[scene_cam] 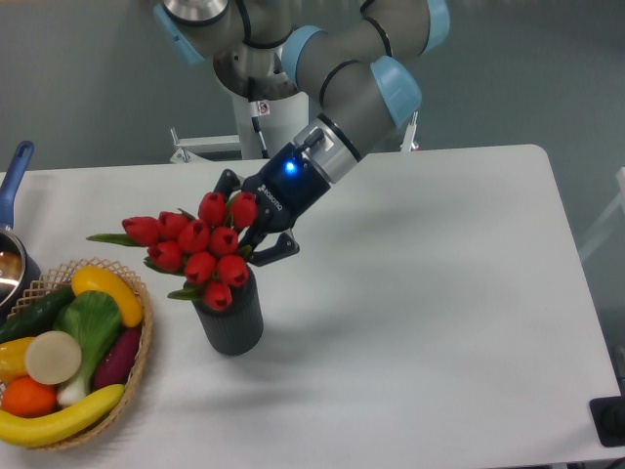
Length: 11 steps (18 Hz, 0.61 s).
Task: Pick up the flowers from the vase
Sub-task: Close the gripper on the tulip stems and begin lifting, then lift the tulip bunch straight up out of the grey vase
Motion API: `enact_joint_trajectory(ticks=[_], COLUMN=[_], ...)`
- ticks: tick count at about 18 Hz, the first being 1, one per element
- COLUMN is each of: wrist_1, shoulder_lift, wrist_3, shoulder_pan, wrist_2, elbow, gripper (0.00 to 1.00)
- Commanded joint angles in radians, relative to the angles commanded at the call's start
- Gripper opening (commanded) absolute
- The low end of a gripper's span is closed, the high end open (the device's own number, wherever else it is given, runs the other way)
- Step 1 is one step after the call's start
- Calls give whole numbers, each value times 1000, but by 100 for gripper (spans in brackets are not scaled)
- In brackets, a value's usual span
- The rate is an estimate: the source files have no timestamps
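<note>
One bunch of flowers is held tight by the gripper just above the vase, with the stem ends hidden, so the vase could be tipped if they are caught

White desk with rounded corners is filling most of the view, its matte top taking soft, even light from above. Faint shadows are falling across the middle of it. Plain grey-teal wall is running behind, no windows showing. Grey floor is showing past the right edge of the desk. Pale metal bracket is sitting at the far edge of the desk. Small dark object is poking in at the lower right corner, too cropped to identify.
</note>
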<state>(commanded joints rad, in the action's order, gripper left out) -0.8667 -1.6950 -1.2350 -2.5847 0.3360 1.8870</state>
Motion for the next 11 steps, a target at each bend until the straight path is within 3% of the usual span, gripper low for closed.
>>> enact_joint_trajectory(ticks=[11], wrist_1=[-2], shoulder_lift=[0], wrist_3=[133], shoulder_pan=[-32], wrist_2=[-9], elbow=[-89], gripper=[43])
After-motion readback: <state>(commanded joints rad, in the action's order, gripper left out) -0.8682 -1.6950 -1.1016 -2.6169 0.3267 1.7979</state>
